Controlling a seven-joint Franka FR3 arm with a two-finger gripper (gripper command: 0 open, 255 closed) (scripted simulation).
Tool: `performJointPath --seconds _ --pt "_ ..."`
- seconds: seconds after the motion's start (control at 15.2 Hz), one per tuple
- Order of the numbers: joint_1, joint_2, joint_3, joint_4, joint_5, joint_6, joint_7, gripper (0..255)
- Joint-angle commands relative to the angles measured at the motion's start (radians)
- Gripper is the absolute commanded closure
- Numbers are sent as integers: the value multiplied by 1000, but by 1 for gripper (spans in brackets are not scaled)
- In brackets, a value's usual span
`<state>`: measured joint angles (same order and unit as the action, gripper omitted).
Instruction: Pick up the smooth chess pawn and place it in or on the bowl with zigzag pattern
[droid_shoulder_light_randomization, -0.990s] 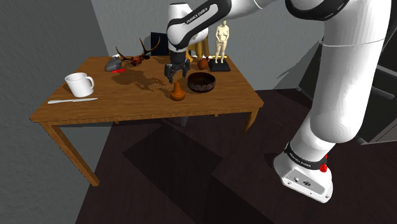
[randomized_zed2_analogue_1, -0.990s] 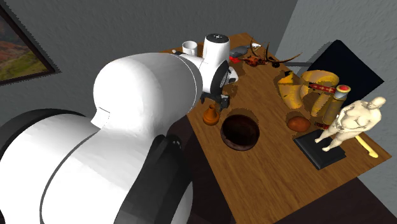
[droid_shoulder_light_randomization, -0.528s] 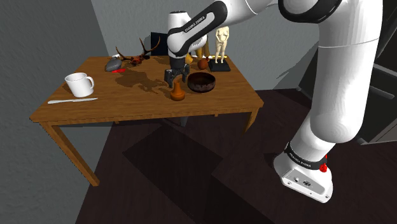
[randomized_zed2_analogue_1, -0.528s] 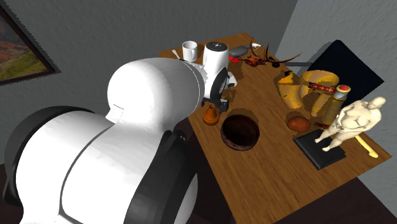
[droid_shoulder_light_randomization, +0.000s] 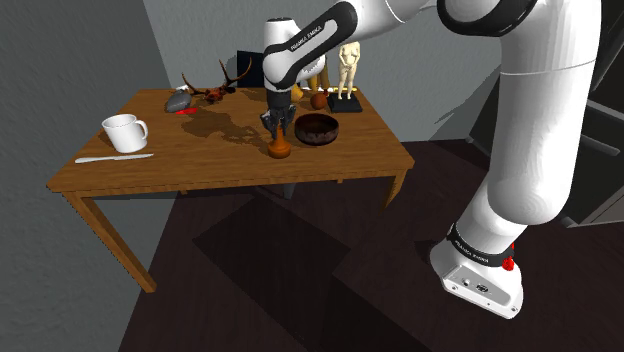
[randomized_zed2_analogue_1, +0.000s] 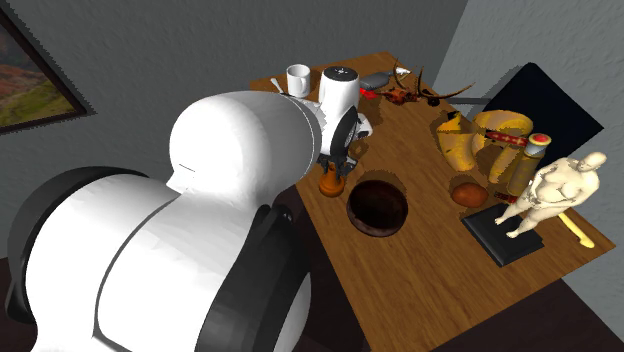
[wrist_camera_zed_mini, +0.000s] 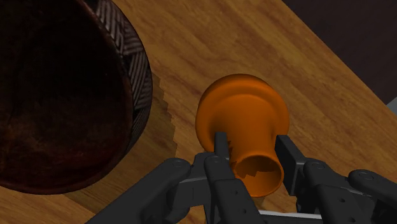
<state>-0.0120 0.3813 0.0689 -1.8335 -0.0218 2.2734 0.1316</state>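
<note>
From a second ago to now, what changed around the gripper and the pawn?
The gripper came down from just above the orange pawn and closed on its neck. In the wrist view the fingers press against both sides. The pawn has not been lifted and stands in the same spot on the table, beside the dark bowl. The bowl, the white mug and the other things stayed put.
</note>
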Motion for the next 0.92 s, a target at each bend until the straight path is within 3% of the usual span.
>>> performJointPath --seconds 0.0,0.4,0.86 --pt "0 0 0 0 0 0 0 255" --pt "0 0 0 0 0 0 0 255" --pt "-1 -44 2 34 4 -79 -2 255"
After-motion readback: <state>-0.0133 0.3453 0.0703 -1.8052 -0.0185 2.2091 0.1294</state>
